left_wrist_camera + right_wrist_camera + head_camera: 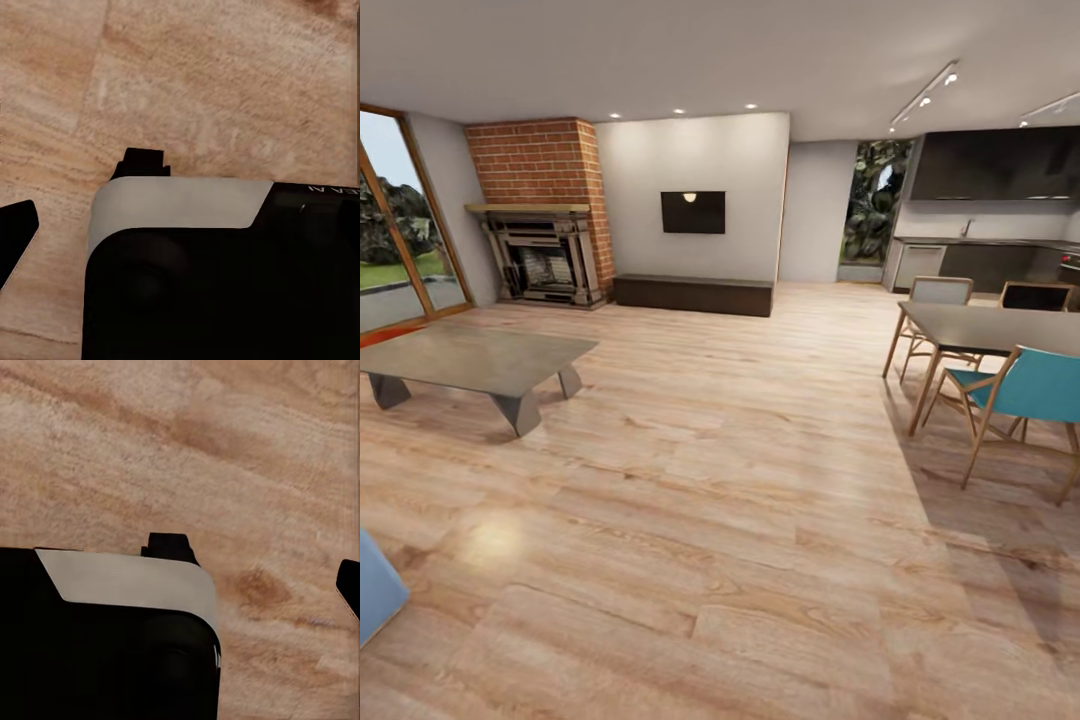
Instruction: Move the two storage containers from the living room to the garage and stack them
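Observation:
I am in the living room, over its light wood-plank floor [740, 520]. The two storage containers are out of view, and so is the garage. In the left wrist view my left gripper [79, 199] hangs open above the planks, its dark fingertips [142, 160] far apart with nothing between them. In the right wrist view my right gripper [259, 566] is likewise open and empty over the wood. A black and white part of my own body [180, 202] lies under each wrist camera.
A low grey coffee table [480, 360] stands at the left, with a brick fireplace [545, 255] and glass doors [400, 230] behind it. A dining table [1000, 328] with a teal chair [1030, 390] is at the right. A blue sofa corner [375, 590] sits near left.

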Available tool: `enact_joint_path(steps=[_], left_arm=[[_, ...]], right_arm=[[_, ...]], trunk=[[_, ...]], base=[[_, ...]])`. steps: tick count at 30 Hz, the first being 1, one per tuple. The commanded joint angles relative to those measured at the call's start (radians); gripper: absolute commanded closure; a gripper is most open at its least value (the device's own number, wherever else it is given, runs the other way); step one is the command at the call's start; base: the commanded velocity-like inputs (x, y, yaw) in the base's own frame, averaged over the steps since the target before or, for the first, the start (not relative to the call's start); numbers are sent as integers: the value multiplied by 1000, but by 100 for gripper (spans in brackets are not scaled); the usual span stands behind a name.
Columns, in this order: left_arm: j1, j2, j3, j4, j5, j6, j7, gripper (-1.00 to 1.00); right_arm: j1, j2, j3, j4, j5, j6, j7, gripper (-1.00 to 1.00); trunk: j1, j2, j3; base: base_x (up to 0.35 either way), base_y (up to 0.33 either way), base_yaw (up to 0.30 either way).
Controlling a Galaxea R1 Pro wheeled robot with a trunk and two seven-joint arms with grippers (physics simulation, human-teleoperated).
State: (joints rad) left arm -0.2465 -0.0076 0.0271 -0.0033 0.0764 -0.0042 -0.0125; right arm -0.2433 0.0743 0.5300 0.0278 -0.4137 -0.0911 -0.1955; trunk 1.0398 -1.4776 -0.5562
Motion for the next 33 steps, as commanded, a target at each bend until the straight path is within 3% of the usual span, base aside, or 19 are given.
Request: enact_joint_path(steps=[1, 33], left_arm=[[0, 0, 2, 0, 8, 0, -1, -100], [0, 0, 2, 0, 8, 1, -1, -100]], right_arm=[[-1, 1, 8, 3, -11, -6, -1, -100], [-1, 1, 8, 3, -16, -4, -1, -100]], trunk=[[1, 0, -1], [1, 0, -1]], base=[[323, 0, 0], [323, 0, 0]])
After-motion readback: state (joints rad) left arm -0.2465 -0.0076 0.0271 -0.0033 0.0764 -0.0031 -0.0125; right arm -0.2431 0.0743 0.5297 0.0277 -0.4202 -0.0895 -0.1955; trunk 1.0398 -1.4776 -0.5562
